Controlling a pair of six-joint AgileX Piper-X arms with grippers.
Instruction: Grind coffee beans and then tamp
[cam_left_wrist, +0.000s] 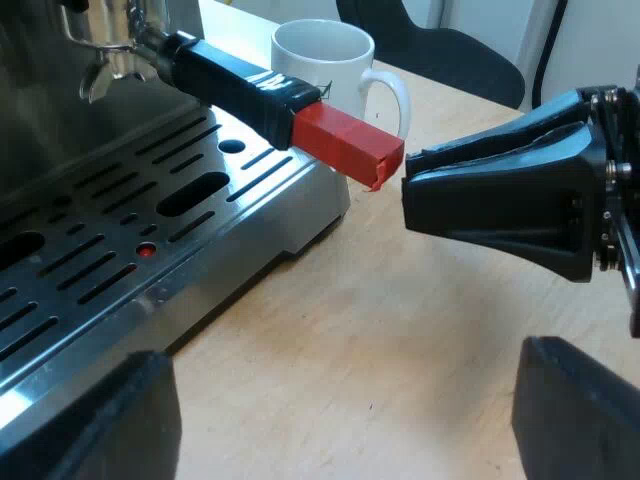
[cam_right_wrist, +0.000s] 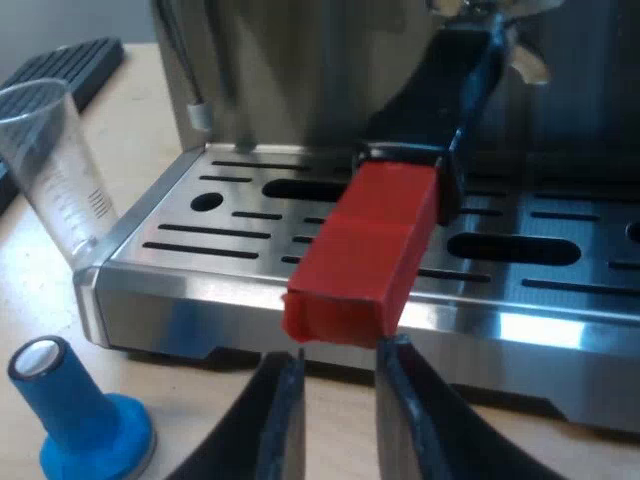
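Count for you: 1 machine (cam_left_wrist: 110, 270), 1 holder (cam_left_wrist: 235, 85), 1 mug (cam_left_wrist: 322, 58), 1 glass (cam_right_wrist: 55, 160), 1 blue tamper (cam_right_wrist: 78, 420), 2 claws. The holder's locked into the machine front, over the slotted tray (cam_right_wrist: 250, 245). Its dark handle sticks out past the tray edge w/ the red end (cam_right_wrist: 365, 250) hanging over the worktop (cam_left_wrist: 400, 330).

Right claw (cam_right_wrist: 335, 400): narrow gap, nothing between the fingers. The tips sit right at the red end's tip, approx in line w/ it. You can't tell if they touch it.

Left claw (cam_left_wrist: 340, 410): wide, holding nothing, low over the worktop near the tray's edge, well apart from the handle.

What differs per view:
- **Left wrist view:** gives you the mug, upright on the worktop on the far side of the handle, near the machine's corner. It also shows the right claw from the side, nose-on to the red end.
- **Right wrist view:** gives you the glass, upright at the tray's corner, and the tamper standing base-down on the worktop near the glass. Both are apart from the claw.
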